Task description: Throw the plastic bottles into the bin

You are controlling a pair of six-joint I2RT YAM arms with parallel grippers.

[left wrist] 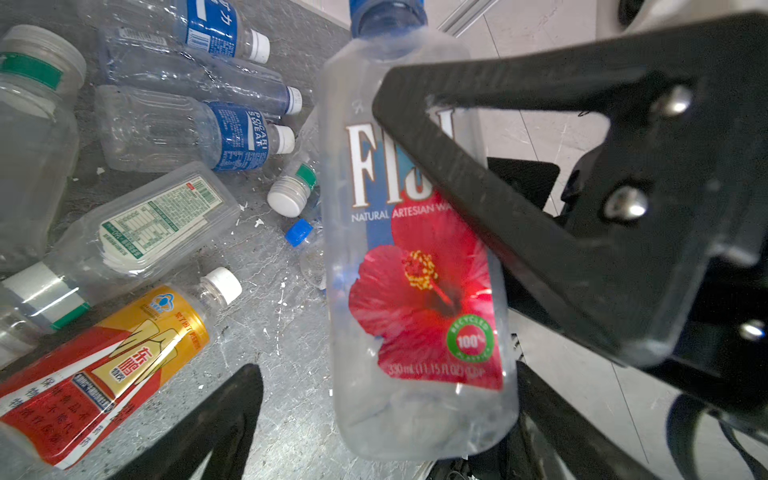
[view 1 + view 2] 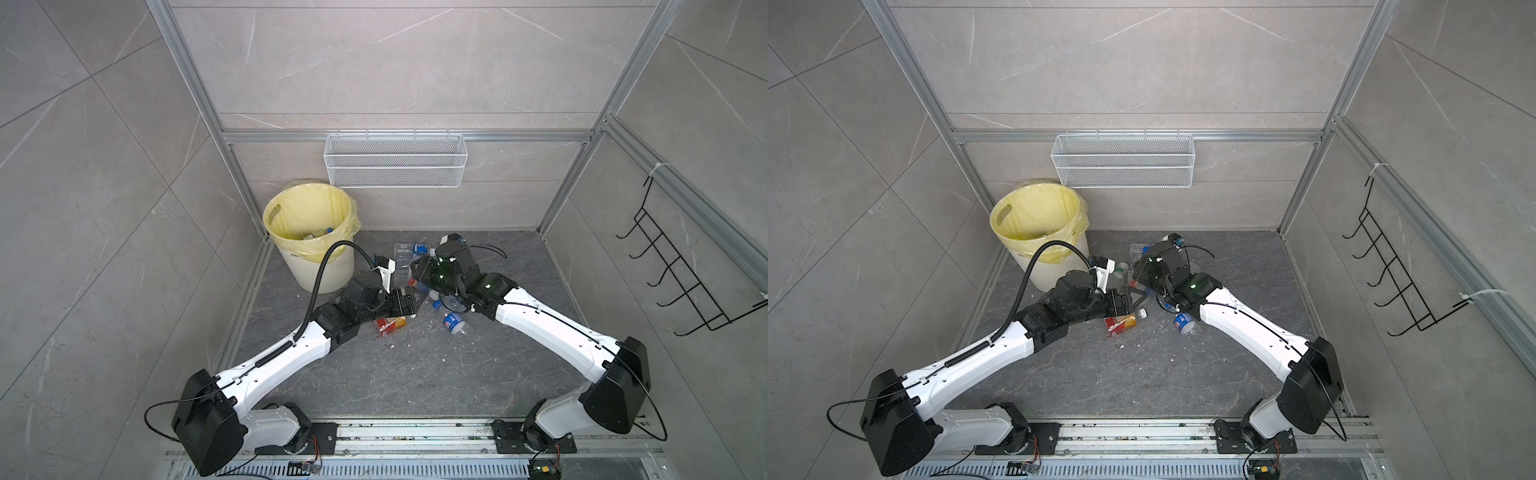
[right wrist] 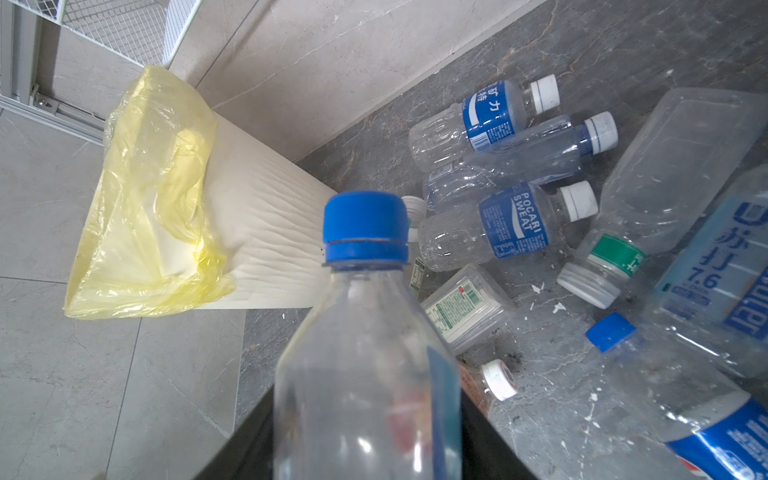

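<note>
My right gripper (image 3: pixel 365 436) is shut on a clear Fiji bottle (image 1: pixel 415 257) with a blue cap (image 3: pixel 365 226), held above the floor. My left gripper (image 1: pixel 386 374) is open around that bottle's base; one finger stands well apart from it. In both top views the two grippers (image 2: pixel 415 305) (image 2: pixel 419 270) meet just right of the bin (image 2: pixel 309 232), a cream ribbed bucket with a yellow bag (image 3: pixel 145 199) and some bottles inside. Several plastic bottles lie on the dark floor: an orange-red labelled one (image 1: pixel 104 365), Pocari Sweat ones (image 3: pixel 498 224) and a blue-labelled one (image 2: pixel 453 323).
A white wire mesh basket (image 2: pixel 395 160) hangs on the back wall above the bin. A black wire rack (image 2: pixel 681 274) sticks out from the right wall. Aluminium frame posts (image 2: pixel 232 166) edge the floor, and both arm bases sit on a front rail (image 2: pixel 415 436).
</note>
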